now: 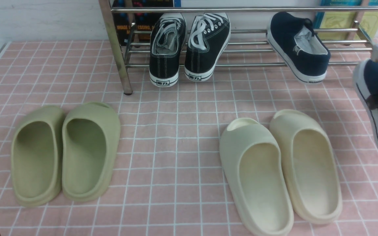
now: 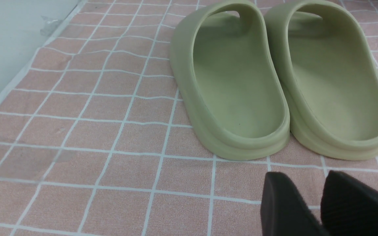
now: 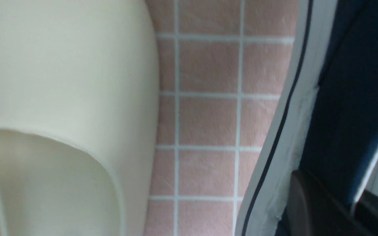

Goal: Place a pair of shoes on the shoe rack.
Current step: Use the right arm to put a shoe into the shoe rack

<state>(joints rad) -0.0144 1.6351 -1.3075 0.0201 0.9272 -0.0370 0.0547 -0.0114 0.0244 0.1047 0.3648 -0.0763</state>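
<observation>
- Your right gripper (image 3: 336, 200) pinches the side of one navy shoe (image 1: 377, 101) at its opening; your left gripper (image 2: 307, 186) has its fingertips spread, nothing between them, just beside the green slides.
- Beneath everything, you have the pink tabletop (image 1: 176, 147), with white grid lines.
- Along its far edge stands the chrome shoe rack (image 1: 248, 65), by the white wall.
- Toward the right side of the tabletop, you see the cream slides (image 1: 258, 157), toes toward the far edge.
- Near the left edge sit the green slides (image 1: 89, 150), side by side, openings up.
- On the rack's lower tubes, toward its left end, you find the black lace-up sneakers (image 1: 165, 65), heels facing you.
- Farther right on those tubes rests the other navy shoe (image 1: 299, 49), set at a slant, heel toward you.
- As for the pinched shoe, it is near the tabletop's right side, in front of the rack; you can't tell whether its sole touches anything.
</observation>
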